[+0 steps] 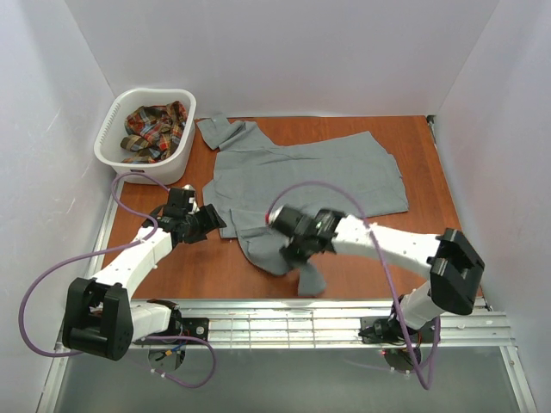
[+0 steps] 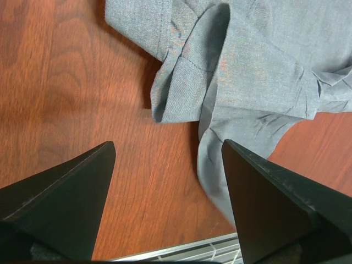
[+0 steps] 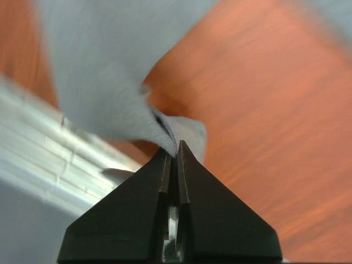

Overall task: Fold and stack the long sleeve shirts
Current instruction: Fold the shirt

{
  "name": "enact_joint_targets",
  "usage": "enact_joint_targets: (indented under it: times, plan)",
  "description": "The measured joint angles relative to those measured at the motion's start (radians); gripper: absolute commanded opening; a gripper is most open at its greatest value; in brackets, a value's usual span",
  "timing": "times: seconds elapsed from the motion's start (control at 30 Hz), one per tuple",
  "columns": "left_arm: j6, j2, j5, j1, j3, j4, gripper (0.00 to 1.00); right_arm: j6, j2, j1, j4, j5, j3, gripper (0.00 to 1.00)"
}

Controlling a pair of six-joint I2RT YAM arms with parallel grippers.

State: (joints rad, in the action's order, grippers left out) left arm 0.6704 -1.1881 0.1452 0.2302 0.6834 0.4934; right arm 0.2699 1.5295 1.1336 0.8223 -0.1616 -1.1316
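Note:
The grey long sleeve shirt (image 1: 310,172) lies spread across the wooden table, collar toward the basket. My right gripper (image 1: 298,255) is at the shirt's near edge, lifted off the table. In the right wrist view it (image 3: 176,144) is shut on a fold of the grey cloth (image 3: 110,71), which hangs from the tips. My left gripper (image 1: 211,222) stands open just left of the shirt. In the left wrist view it (image 2: 168,144) has bare wood between its fingers, with a bunched grey sleeve (image 2: 247,66) ahead and beside the right finger. The plaid shirt (image 1: 155,131) lies crumpled in the basket.
A white laundry basket (image 1: 113,160) stands at the back left corner. A metal rail (image 1: 327,314) runs along the table's near edge, close under the right gripper. White walls enclose the table on three sides.

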Motion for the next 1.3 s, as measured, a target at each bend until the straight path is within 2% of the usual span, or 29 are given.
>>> enact_joint_targets:
  times: [0.13,0.23,0.37,0.53,0.77,0.93,1.03,1.1,1.17,1.2,1.3]
  plan:
    - [0.0,-0.011,0.003,0.0,0.0,-0.003,0.72,-0.069,-0.014,-0.276,0.003,-0.037,-0.171,0.01]
    - [-0.002,-0.042,0.009,0.0,0.0,-0.012,0.7,-0.119,0.016,-0.431,0.006,-0.039,-0.323,0.01]
    - [-0.008,-0.098,0.022,0.0,0.002,-0.027,0.67,-0.167,0.114,-0.566,-0.008,-0.008,-0.487,0.01]
    - [-0.01,-0.186,0.043,0.0,0.018,-0.046,0.63,-0.202,0.279,-0.684,-0.01,0.045,-0.59,0.02]
    - [-0.004,-0.277,0.086,0.0,0.076,-0.085,0.58,-0.252,0.468,-0.726,-0.013,0.063,-0.695,0.04]
    - [0.003,-0.32,0.097,0.0,0.089,-0.111,0.51,-0.303,0.5,-0.72,-0.061,0.079,-0.775,0.06]
    - [0.007,-0.346,0.102,0.0,0.089,-0.114,0.39,-0.332,0.508,-0.717,-0.092,0.087,-0.833,0.08]
    - [0.011,-0.356,0.108,0.0,0.09,-0.121,0.26,-0.349,0.514,-0.716,-0.122,0.09,-0.859,0.08]
    - [0.011,-0.369,0.112,-0.001,0.09,-0.132,0.18,-0.364,0.515,-0.716,-0.157,0.09,-0.859,0.08]
    - [0.014,-0.375,0.118,-0.001,0.09,-0.136,0.1,-0.373,0.515,-0.715,-0.181,0.09,-0.852,0.08]
    - [0.018,-0.387,0.13,-0.002,0.09,-0.143,0.04,-0.395,0.515,-0.712,-0.227,0.095,-0.84,0.08]
